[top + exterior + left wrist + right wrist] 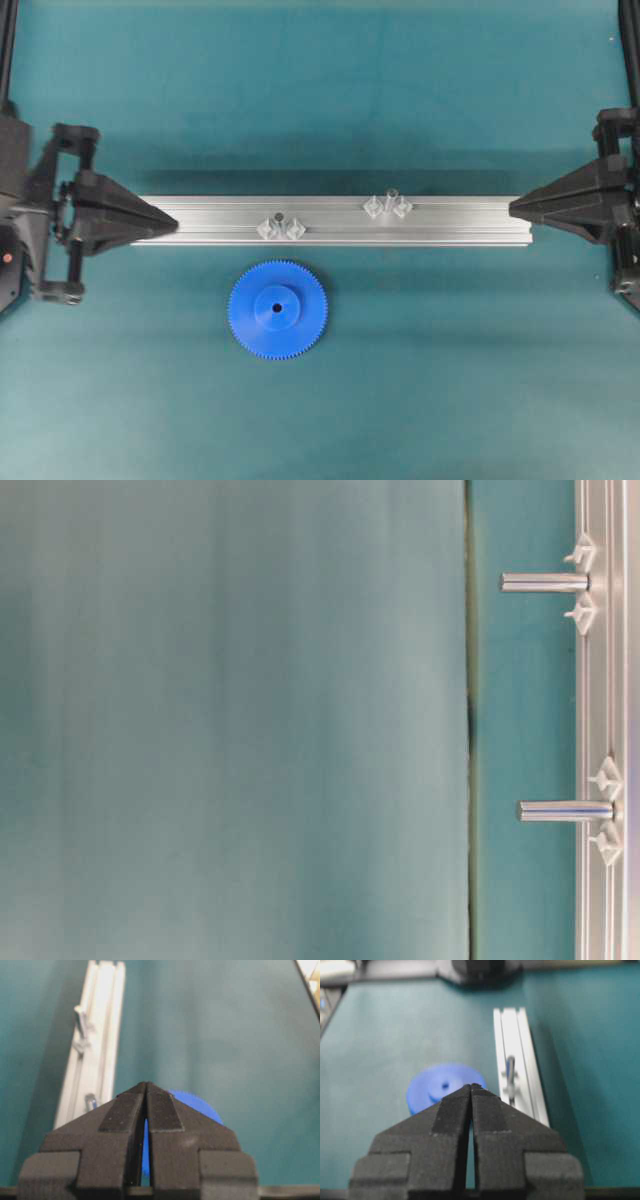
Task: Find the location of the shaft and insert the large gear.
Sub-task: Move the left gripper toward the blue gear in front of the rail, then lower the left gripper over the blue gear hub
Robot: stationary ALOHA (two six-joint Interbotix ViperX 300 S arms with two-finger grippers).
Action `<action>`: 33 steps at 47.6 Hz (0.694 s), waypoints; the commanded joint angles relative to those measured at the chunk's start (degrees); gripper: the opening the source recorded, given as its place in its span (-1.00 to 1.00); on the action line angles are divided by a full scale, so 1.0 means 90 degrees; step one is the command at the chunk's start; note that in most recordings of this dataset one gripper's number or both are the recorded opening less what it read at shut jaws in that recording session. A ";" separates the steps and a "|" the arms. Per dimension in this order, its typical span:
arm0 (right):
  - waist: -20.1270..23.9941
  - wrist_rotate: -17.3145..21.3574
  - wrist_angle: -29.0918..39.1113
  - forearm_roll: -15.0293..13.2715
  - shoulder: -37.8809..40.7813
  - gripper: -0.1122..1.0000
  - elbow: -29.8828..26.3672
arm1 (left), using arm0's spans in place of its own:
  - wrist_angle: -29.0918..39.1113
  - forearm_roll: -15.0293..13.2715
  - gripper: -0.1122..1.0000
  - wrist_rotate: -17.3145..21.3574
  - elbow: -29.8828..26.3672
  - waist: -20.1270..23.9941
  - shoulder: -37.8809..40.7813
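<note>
The large gear, a blue toothed disc with a raised hub, lies flat on the teal mat in front of the aluminium rail. Two look-alike grey pins stand on the rail, each between clear mounts: one on the left and one further right. Either could be the shaft; I cannot tell which. My left gripper is shut and empty at the rail's left end. My right gripper is shut and empty at the right end. In the wrist views the gear shows beyond the shut tips.
The rail runs across the middle of the mat, with both pins sticking up from it. Black arm frames stand at the left and right edges of the overhead view. A blurred teal surface fills most of the table-level view.
</note>
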 commanded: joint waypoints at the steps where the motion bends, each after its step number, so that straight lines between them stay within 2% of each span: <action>1: -0.0039 0.0039 0.0303 0.0000 0.0098 -0.73 -0.0215 | 0.0576 0.0020 -0.80 0.0020 -0.0635 -0.0059 0.0234; 7: -0.0146 0.0029 0.0654 -0.0029 0.0225 -0.73 -0.0273 | 0.1357 0.0020 -0.80 0.0020 -0.1074 -0.0107 0.0664; 14: -0.0293 0.0029 0.0977 -0.0029 0.0391 -0.73 -0.0322 | 0.1904 0.0020 -0.80 -0.0049 -0.1416 -0.0195 0.1260; 25: -0.0420 0.0020 0.1328 -0.0049 0.0557 -0.73 -0.0342 | 0.1729 0.0020 -0.80 -0.0342 -0.1797 -0.0352 0.2051; 33: -0.0508 0.0020 0.1367 -0.0098 0.0469 -0.73 -0.0176 | 0.1611 0.0020 -0.78 -0.0352 -0.1875 -0.0488 0.2520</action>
